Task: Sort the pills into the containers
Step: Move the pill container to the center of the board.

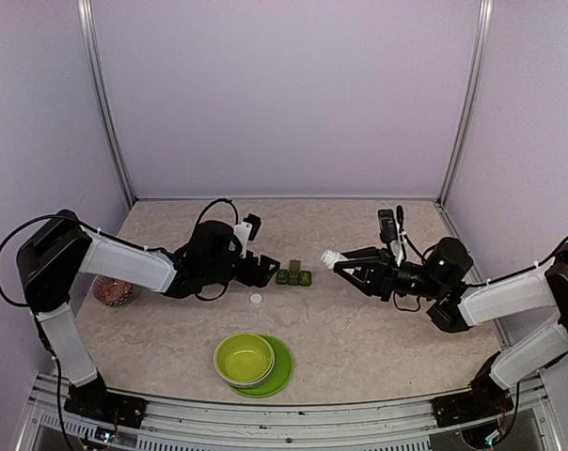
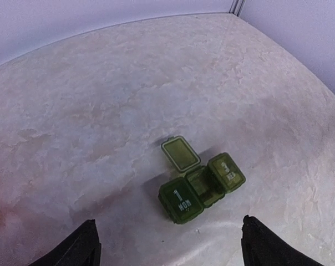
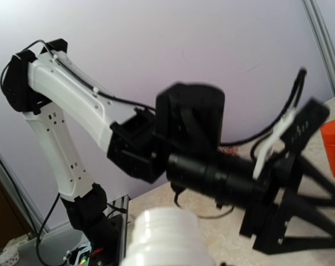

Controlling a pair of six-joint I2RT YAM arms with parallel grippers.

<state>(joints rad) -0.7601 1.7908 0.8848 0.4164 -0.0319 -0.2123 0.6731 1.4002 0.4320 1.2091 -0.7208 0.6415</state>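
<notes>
Containers point(image 1: 293, 276) sitting mid-frame on the tabletop point(image 1: 378, 319), middle lid point(image 2: 181, 153) standing flipped back for filling. Hovering just left, left claw point(image 1: 267, 271) gaping wide, gripping nothing. Right claw point(image 1: 340, 264) pinching a white bottle point(image 1: 331, 256), probably readying a pour.

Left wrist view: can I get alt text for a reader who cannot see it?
A dark green three-compartment pill box sits on a marbled beige table, its middle lid flipped open and the two outer lids shut. The left gripper shows only as two dark fingertips at the bottom corners, spread wide and gripping nothing.
</notes>
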